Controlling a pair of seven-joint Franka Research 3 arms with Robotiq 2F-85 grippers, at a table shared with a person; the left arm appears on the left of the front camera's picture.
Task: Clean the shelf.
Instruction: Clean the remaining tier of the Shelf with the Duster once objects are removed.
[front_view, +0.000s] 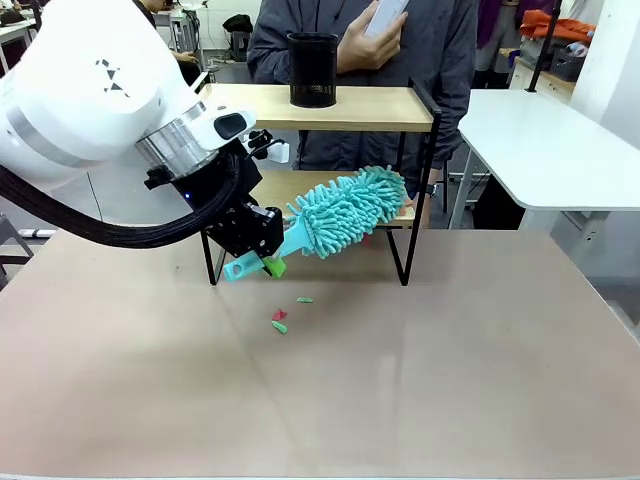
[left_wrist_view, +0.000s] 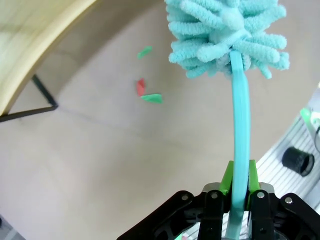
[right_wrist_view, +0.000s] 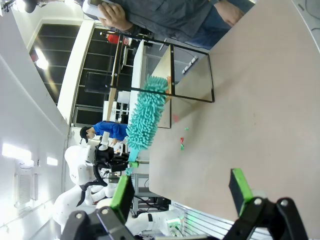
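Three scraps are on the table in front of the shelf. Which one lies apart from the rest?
The green scrap nearest the shelf. The red scrap and the other green scrap lie close together, farther from the shelf.

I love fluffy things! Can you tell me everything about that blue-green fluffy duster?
The duster has a shaggy turquoise head of soft, noodle-like strands that look like microfibre. The head sits on a slim, flat plastic handle of the same colour. The left gripper clamps the handle around its middle. The duster slants up toward the right, with its head in the air in front of the shelf.
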